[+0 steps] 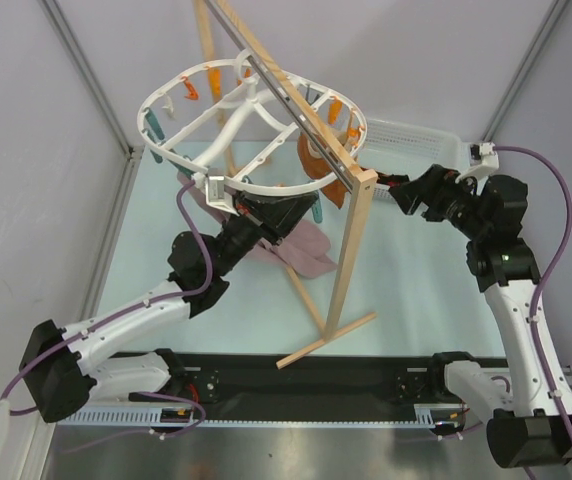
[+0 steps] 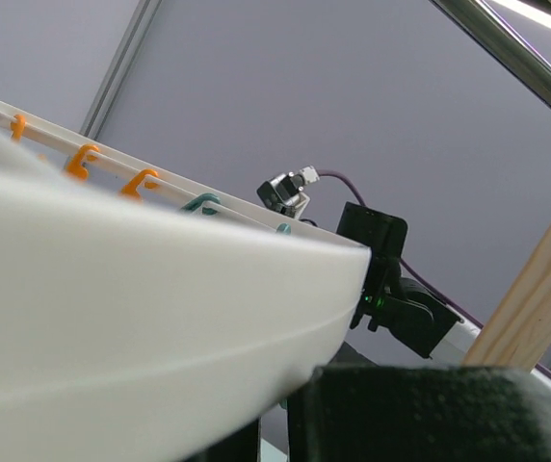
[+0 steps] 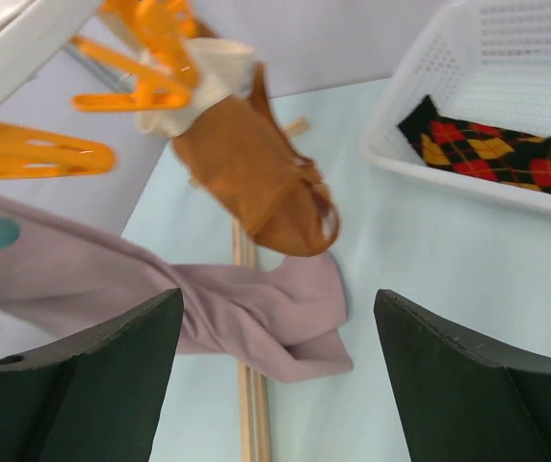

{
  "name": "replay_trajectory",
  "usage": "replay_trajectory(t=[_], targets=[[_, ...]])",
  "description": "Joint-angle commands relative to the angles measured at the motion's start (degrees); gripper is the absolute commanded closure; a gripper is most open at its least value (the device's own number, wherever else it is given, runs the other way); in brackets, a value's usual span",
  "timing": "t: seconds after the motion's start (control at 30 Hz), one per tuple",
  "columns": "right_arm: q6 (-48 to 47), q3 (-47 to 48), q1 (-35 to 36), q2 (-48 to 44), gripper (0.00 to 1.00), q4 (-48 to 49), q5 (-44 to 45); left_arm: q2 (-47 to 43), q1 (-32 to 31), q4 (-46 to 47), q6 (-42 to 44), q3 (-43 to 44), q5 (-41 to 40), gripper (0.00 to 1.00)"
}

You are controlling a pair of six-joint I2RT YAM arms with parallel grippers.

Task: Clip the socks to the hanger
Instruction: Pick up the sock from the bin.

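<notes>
Socks (image 3: 507, 159): one pair, black with a red and orange-yellow diamond check, lying flat in the white basket (image 3: 468, 58) at the far right corner of the counter (image 1: 416, 270), unclipped and well apart from the hanger. Hanger (image 1: 251, 125): white oval frame with crossbars, ringed with orange clips (image 3: 131, 87) and a few teal ones, raised above the far left part of the counter, beside the slanting metal rod (image 1: 296, 105) of the wooden stand (image 1: 351, 250). Orange garment (image 3: 256, 173): hanging from the frame, its pale cuff pinched in an orange clip. Pink cloth (image 3: 256, 308): draped down from the frame, its lower end lying on the counter at the foot of the stand. Right gripper (image 3: 275, 375): fingers (image 3: 73, 385) spread wide and holding nothing, raised near the centre of the counter between the stand and the basket and facing the hung garment and the cloth, touching neither. Left gripper (image 1: 286, 212): reaching up from the near left, just under the near rim of the hanger, fingers pressed together; the left wrist view is filled by the blurred white rim, so I cannot tell whether anything is pinched between them.
</notes>
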Motion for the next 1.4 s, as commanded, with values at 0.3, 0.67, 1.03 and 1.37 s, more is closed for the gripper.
replay_trajectory(t=[0.3,0.67,1.03,1.37], targets=[[0.5,8.3,-2.8,19.8,0.33,7.2,25.4,-0.5,-0.2,-8.3,-0.5,1.3,-2.7,1.0],[2.1,42.2,-3.2,58.0,0.36,-9.7,42.9,-2.7,-0.2,-10.6,2.4,0.6,-5.4,1.0],[9.7,56.0,-1.6,71.9,0.34,-27.7,53.0,-1.3,-0.2,-10.0,2.3,-0.1,-5.9,1.0],[13.6,53.2,-3.2,75.5,0.36,-25.6,45.8,-0.8,-0.2,-9.4,1.4,-0.5,-5.8,1.0]])
